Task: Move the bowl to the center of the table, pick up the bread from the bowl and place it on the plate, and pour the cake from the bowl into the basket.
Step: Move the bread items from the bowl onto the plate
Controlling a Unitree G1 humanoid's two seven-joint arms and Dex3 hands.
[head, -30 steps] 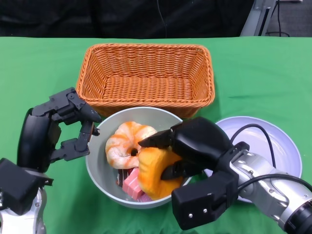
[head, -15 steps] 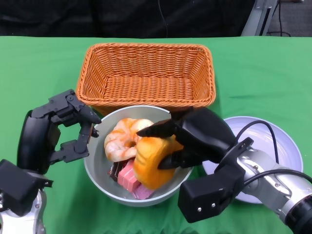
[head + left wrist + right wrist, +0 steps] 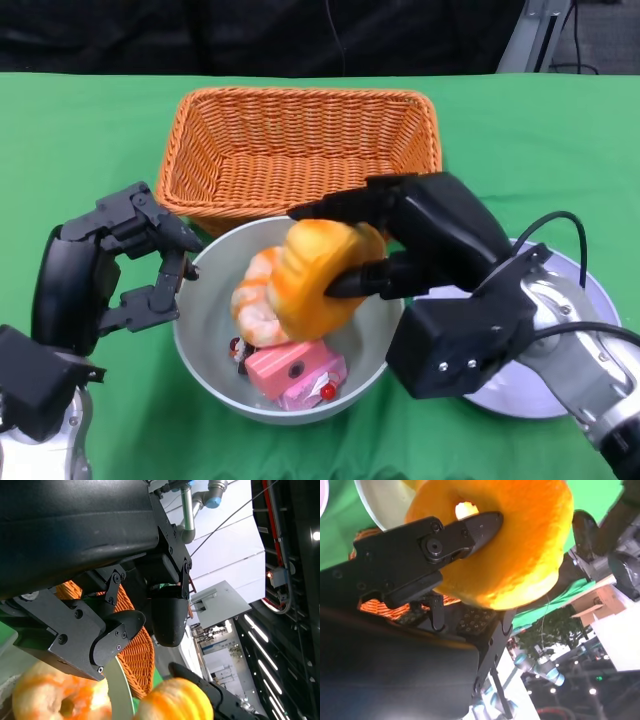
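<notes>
The bread, a golden-orange ring-shaped roll, is lifted above the bowl, clamped in the right robot hand. In the right wrist view one black finger lies across the bread's upper face beside its centre hole, while another presses on it from below; the bread fills the space ahead of that robot hand. The pale grey-green bowl sits directly beneath the right robot hand, on the green bench. Inside it, under the lifted bread, lie a second, paler orange-and-white roll and a pink cake with a small red dot on its side. The left robot hand is at the bowl's rim on the side away from the right robot hand, fingers nearly closed and holding nothing; whether its fingertips touch the rim cannot be told. Beyond both robot hands, just past the bowl's far rim, stands the orange wicker basket. The white plate lies on the bench beneath the right forearm, largely covered by it.
</notes>
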